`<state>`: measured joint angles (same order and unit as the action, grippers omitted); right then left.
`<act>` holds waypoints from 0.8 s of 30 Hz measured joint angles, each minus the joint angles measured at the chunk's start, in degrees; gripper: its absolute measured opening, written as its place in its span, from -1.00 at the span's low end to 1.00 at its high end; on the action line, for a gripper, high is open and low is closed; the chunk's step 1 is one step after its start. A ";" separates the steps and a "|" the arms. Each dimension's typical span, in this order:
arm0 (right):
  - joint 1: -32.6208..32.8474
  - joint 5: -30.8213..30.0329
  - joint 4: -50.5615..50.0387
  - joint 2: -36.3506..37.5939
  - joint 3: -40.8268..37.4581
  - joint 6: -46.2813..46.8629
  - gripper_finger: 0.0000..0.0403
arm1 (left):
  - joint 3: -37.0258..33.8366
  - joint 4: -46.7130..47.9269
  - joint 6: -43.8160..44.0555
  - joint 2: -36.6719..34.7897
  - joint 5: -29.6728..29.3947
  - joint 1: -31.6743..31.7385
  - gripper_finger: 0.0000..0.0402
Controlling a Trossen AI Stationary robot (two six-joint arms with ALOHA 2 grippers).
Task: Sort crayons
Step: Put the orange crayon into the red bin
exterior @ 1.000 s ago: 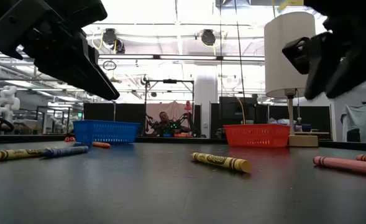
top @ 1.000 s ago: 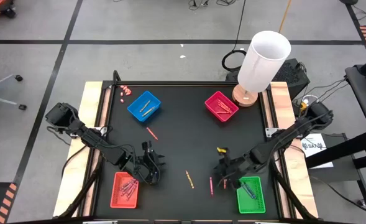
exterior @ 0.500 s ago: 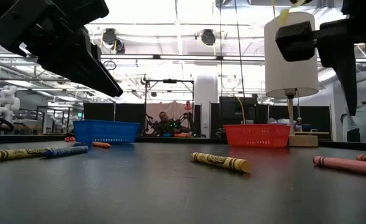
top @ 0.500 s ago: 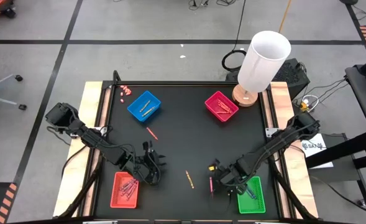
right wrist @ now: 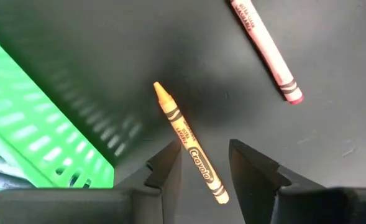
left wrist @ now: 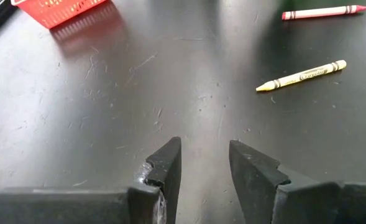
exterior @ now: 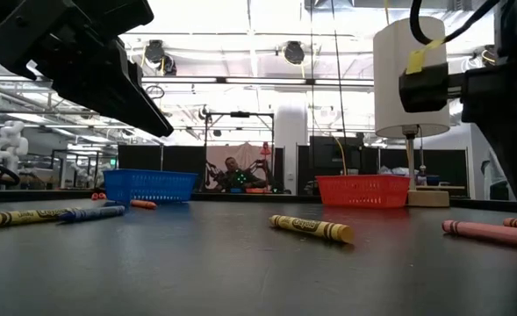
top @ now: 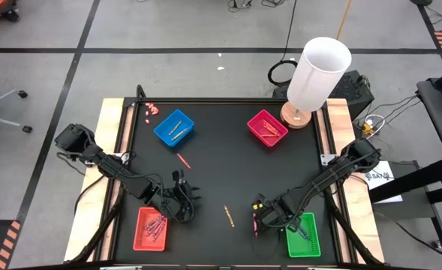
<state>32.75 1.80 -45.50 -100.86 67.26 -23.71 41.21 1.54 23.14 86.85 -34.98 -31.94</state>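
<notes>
Crayons mid-sort, both grippers empty over the mat

Right gripper (right wrist: 204, 163) hung just above the mat beside the green tray (right wrist: 21, 130), at about 5 o'clock on the table. Jaws stood part-open and held nothing. An orange crayon (right wrist: 189, 149) lay between the fingertips, flat on the mat. A pink crayon (right wrist: 266, 53) lay near it, apart.

Left gripper (left wrist: 204, 163) sat at 7 o'clock beside the red tray (top: 151, 229), jaws part-open and empty over bare mat. A yellow crayon (left wrist: 302, 75) lay loose near 6 o'clock. A red crayon (top: 182, 160) lay below the blue tray (top: 174, 127) at 11 o'clock. Magenta tray (top: 267, 127) was at 1 o'clock. All four trays had crayons in them.
</notes>
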 joint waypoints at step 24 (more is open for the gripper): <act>-0.02 -0.17 0.55 -4.84 0.01 -5.50 -0.58 | 0.00 0.37 0.07 0.00 0.04 0.00 -0.33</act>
<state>32.73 1.63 -44.94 -105.70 67.27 -29.21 41.21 1.91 23.20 86.85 -34.94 -31.94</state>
